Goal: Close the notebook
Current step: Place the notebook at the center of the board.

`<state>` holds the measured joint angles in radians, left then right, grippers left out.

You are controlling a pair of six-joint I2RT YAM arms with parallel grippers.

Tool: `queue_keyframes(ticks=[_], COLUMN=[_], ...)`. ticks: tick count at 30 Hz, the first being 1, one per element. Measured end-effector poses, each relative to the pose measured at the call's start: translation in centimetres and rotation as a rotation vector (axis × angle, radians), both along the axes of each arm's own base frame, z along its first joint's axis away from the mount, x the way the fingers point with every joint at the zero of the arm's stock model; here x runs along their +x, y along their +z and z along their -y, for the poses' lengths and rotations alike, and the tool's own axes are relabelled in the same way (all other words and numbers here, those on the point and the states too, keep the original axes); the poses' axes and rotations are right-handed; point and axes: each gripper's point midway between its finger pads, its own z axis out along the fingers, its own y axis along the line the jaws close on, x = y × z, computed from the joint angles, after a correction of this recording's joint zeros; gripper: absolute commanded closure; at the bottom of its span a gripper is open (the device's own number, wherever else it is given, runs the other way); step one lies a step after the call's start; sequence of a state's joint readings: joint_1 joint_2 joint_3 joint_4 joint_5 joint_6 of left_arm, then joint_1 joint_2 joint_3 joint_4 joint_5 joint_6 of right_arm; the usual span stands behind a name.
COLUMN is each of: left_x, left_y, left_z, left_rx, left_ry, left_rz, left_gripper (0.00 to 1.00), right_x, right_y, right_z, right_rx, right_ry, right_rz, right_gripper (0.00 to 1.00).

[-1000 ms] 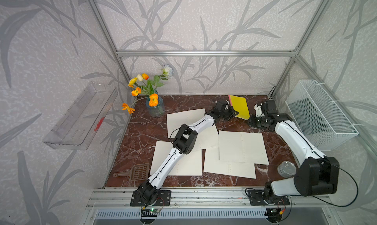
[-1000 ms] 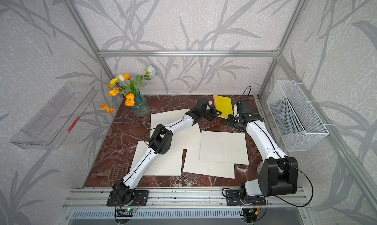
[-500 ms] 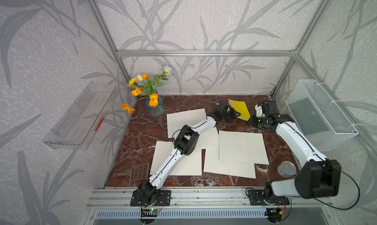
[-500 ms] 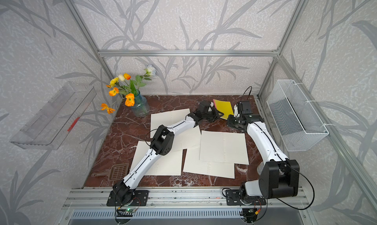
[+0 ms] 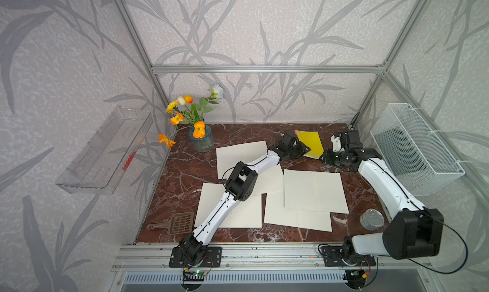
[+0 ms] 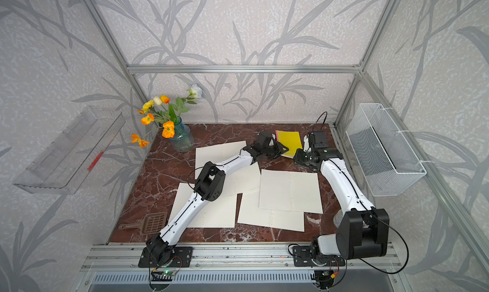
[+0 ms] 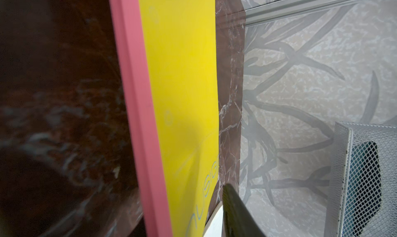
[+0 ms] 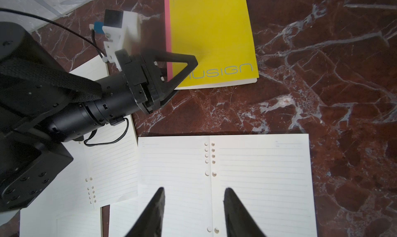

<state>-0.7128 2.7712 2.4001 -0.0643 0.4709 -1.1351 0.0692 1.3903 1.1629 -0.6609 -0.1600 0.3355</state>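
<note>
Notebook [image 5: 311, 142] at back of table [image 5: 182, 171], loose sheets [image 5: 315, 192] before it, vase [image 5: 202, 142] back left, tin [image 5: 371, 219] front right

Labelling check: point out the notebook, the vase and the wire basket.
notebook [image 5: 310, 143], a top view, yellow cover.
vase [image 5: 202, 144], a top view, glass body.
wire basket [image 5: 412, 155], a top view, mesh side.

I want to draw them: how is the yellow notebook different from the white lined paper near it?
The yellow notebook is bright yellow with a pink spine; the lined sheet is plain cream. The notebook is shut and thick with pages; the sheet lies spread open, punched holes down its middle. Both lie flat on the marble table.
</note>
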Motion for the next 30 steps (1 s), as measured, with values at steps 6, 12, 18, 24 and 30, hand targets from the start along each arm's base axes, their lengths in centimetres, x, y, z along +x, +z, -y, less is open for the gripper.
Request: queue_keyframes(ticks=[6, 12, 18, 24, 30], left_x=[-1.1, -1.9, -3.0, -5.2, -7.8], left_y=[0.3, 3.6, 6.8, 6.4, 5.7], left_z=[-1.9, -3.8, -6.7, -10.5, -14.8], left_rx=[0.100, 0.186, 0.279, 0.399, 0.523], left_ry=[0.002, 0.012, 0.034, 0.053, 0.062], left_rz=[0.001, 0.055, 0.122, 0.150, 0.167], left_gripper=[0.52, 0.51, 0.51, 0.51, 0.50], right_x=[0.1, 0.2, 0.5, 1.8, 3.6], right_y=[-0.1, -0.7, -1.9, -3.1, -4.4], right_z=[0.2, 0.2, 0.2, 0.3, -0.5], right_rx=[-0.006, -0.011, -0.025, -0.054, -0.089], right_ry=[-0.001, 0.005, 0.021, 0.043, 0.091], right_rz=[-0.001, -0.018, -0.045, -0.067, -0.078], right_gripper=[0.47, 0.44, 0.36, 0.24, 0.21])
